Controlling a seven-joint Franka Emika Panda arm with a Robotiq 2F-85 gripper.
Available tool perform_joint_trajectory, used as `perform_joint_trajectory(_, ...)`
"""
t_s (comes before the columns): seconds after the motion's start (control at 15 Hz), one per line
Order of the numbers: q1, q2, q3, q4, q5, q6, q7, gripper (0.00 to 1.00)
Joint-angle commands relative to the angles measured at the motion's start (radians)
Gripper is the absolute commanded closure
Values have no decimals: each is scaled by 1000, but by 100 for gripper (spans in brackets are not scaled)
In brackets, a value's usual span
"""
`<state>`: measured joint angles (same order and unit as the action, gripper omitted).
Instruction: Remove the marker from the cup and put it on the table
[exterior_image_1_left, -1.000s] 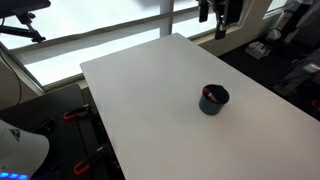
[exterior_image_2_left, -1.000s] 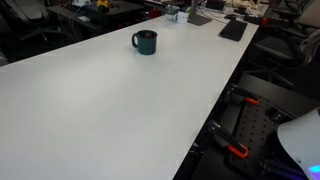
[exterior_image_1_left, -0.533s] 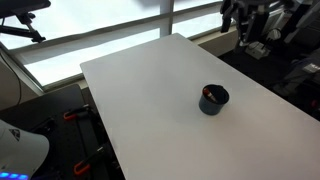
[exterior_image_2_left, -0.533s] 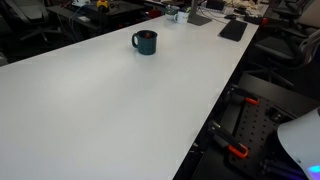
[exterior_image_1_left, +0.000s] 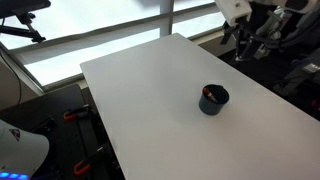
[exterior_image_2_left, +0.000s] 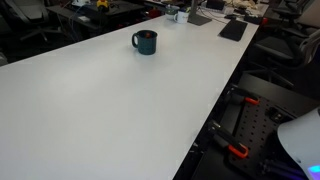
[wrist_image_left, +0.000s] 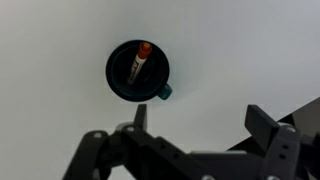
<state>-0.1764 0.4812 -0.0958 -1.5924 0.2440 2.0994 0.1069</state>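
Note:
The dark navy cup (exterior_image_1_left: 214, 99) stands on the white table (exterior_image_1_left: 140, 90), and also shows in the other exterior view (exterior_image_2_left: 145, 41). The red-orange marker (wrist_image_left: 137, 62) leans inside the cup (wrist_image_left: 138, 71), seen from straight above in the wrist view. A red speck of the marker (exterior_image_1_left: 207, 92) shows at the cup's rim in an exterior view. My gripper (wrist_image_left: 200, 122) is open and empty, high above the table and offset from the cup. My arm (exterior_image_1_left: 243, 25) hangs over the table, near the cup.
Office chairs and desks with clutter (exterior_image_2_left: 205, 14) stand beyond the table's far end. Dark equipment (exterior_image_1_left: 290, 40) stands past the table edge near the arm. A black frame with orange clamps (exterior_image_2_left: 240, 120) sits beside the table's long edge.
The arm has moved down and slightly right in the exterior view. The cup and marker have not moved.

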Motion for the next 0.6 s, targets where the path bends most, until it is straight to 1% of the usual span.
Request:
perform_joint_trajectory(0.0,-21,76,16,135,20,-131,-5,0)
perform_joint_trajectory(0.2,-21,125,19,223,14,-235,15,2)
perform_joint_trajectory(0.33,-20,154,18,274,11,-294,23,7)
perform_joint_trajectory(0.4,-19,167,18,297,11,-319,27,7)
perform_joint_trajectory(0.47,-18,177,18,318,8,-341,31,10)
perform_joint_trajectory(0.53,-15,186,16,334,5,-357,37,8)
